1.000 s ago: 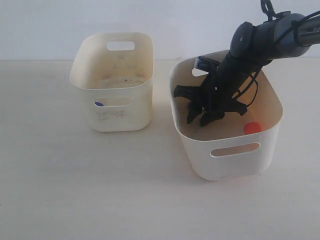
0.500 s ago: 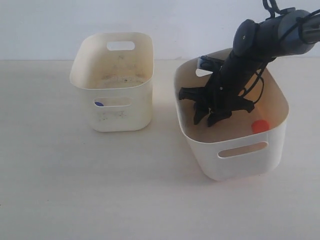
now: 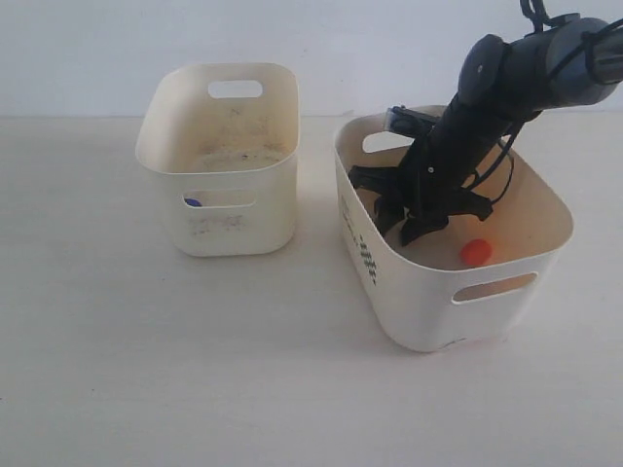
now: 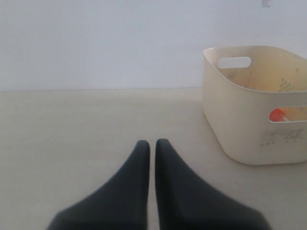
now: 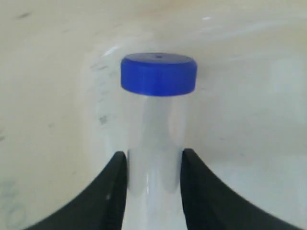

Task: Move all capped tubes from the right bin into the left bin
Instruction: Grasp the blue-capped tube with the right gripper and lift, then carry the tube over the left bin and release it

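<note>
The larger right bin (image 3: 428,304) shows black lettering (image 3: 366,255) on its side. My right gripper (image 3: 397,224) reaches down inside it. In the right wrist view this gripper (image 5: 153,155) is shut on a clear blue-capped tube (image 5: 158,74), one finger against each side of the body. An orange cap (image 3: 475,252) of another tube lies on that bin's floor beside the gripper. The smaller smudged left bin (image 3: 219,229) shows a blue cap (image 3: 192,202) through its front slot. Seen from the left wrist, this bin (image 4: 240,129) shows an orange cap (image 4: 277,115) through a slot. My left gripper (image 4: 152,143) is shut with nothing in it, apart from the bin.
Both bins stand on a pale tabletop (image 3: 146,370) in front of a white wall. A gap of bare table separates the two bins. The left arm does not appear in the exterior view.
The right bin has slid and turned around the gripper, so its lettered side now shows. The orange cap has shifted left inside it. The left bin has not moved.
</note>
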You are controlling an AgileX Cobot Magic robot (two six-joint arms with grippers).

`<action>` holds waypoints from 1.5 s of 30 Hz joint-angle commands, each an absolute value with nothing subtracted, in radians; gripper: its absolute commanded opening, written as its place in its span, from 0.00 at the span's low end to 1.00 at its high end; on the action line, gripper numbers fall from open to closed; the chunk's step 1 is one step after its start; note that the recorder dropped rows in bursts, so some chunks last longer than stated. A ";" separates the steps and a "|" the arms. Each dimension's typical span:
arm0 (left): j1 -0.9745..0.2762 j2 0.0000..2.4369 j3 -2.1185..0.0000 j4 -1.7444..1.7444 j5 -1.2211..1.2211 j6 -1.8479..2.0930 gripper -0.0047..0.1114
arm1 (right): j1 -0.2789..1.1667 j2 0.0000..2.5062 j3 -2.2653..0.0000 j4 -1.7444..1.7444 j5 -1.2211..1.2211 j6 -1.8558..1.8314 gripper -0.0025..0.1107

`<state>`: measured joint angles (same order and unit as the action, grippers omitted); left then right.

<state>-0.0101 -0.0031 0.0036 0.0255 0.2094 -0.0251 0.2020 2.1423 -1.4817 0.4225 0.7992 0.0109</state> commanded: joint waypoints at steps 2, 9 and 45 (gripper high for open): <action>-0.010 0.000 0.000 0.019 0.202 -0.035 0.08 | 0.196 2.126 -1.477 0.445 0.801 0.000 0.02; -0.010 0.000 0.000 0.019 0.202 -0.035 0.08 | 0.189 2.111 -1.477 0.440 0.777 0.000 0.02; -0.010 0.000 0.000 0.019 0.202 -0.035 0.08 | 0.180 1.644 -1.477 0.749 0.612 -0.263 0.02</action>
<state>-0.0101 -0.0031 0.0036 0.0255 0.2094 -0.0251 0.1595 1.6482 -1.4794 0.5725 0.6708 -0.1502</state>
